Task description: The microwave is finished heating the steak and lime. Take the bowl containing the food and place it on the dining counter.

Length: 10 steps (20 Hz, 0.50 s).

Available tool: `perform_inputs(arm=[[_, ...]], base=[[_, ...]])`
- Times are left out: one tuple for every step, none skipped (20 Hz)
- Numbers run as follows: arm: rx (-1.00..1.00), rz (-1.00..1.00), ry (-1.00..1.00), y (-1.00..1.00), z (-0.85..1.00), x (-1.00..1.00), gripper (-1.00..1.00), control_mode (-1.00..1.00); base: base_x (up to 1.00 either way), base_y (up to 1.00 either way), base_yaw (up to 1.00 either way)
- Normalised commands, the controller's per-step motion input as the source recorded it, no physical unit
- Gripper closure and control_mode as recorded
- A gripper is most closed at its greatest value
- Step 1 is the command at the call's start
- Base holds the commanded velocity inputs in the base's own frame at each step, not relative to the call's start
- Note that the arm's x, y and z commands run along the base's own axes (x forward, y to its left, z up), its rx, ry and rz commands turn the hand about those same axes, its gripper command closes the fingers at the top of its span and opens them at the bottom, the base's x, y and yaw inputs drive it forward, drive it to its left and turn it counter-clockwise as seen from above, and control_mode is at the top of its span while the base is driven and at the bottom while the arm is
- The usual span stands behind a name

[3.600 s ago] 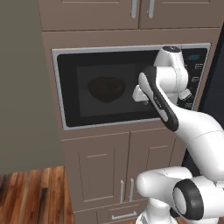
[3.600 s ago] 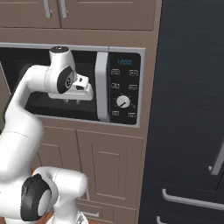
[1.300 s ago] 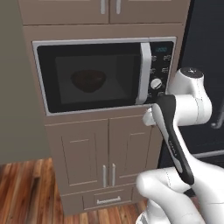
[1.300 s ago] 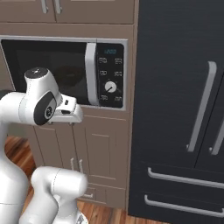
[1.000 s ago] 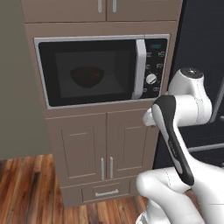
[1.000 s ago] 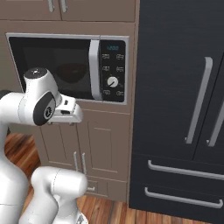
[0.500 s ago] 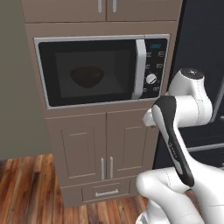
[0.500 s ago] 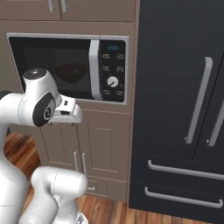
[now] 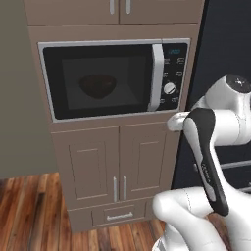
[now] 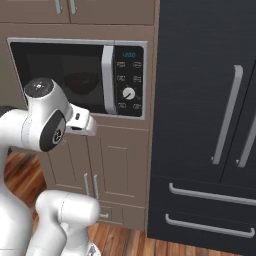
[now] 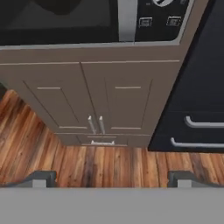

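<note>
The microwave [image 9: 132,73] [image 10: 60,65] is built into the tan cabinet wall, and its dark glass door is closed. Through the glass the bowl [image 9: 98,86] [image 10: 80,80] appears as a dim dark round shape. The steak and lime cannot be made out behind the dark door. Right of the door's grey handle [image 9: 157,78] [image 11: 127,17] lies the control panel with its dial [image 9: 169,88] [image 10: 129,93]. My gripper [image 11: 111,178] is open and holds nothing. It hangs below the microwave, away from it, facing the lower cabinets. The dining counter is out of view.
A black fridge [image 10: 205,125] [image 9: 230,44] stands directly right of the microwave column. Two lower cabinet doors [image 9: 117,162] [image 11: 109,100] and a drawer [image 11: 103,142] sit under the microwave. Brown wooden floor [image 11: 109,164] runs in front.
Since 3.6 s ago the base has moved, shifting the whole picture, and the arm has drawn back from the microwave door and dropped lower. Only the arm has moved over the last second.
</note>
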Motion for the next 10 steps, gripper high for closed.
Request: perform_inputs(arm=[[0.09, -0.07, -0.37, -0.22, 0.34, 0.0, -1.0, -1.0], [0.07, -0.08, -0.38, -0.16, 0.31, 0.0, -1.0, -1.0], [0.05, -0.1, -0.37, -0.21, 0.29, 0.0, -1.0, -1.0], [0.03, -0.12, -0.37, -0.29, 0.28, 0.0, -1.0, -1.0], [0.0, -0.13, -0.41, -0.34, 0.29, 0.0, -1.0, -1.0], [0.0, -0.11, -0.4, -0.36, 0.24, 0.0, -1.0, -1.0], [0.0, -0.1, -0.39, -0.4, 0.2, 0.0, -1.0, -1.0], [0.0, -0.09, -0.4, -0.4, 0.2, 0.0, -1.0, -1.0], [0.0, -0.07, -0.44, -0.33, 0.21, -0.01, -1.0, -1.0], [0.0, -0.04, -0.49, -0.19, 0.21, -0.05, -1.0, -1.0]], base=[[0.0, 0.0, 0.0], [0.0, 0.0, 0.0], [0.0, 0.0, 0.0], [0.0, 0.0, 0.0], [0.0, 0.0, 0.0], [0.0, 0.0, 0.0], [0.0, 0.0, 0.0], [0.0, 0.0, 0.0], [0.0, 0.0, 0.0], [0.0, 0.0, 0.0]])
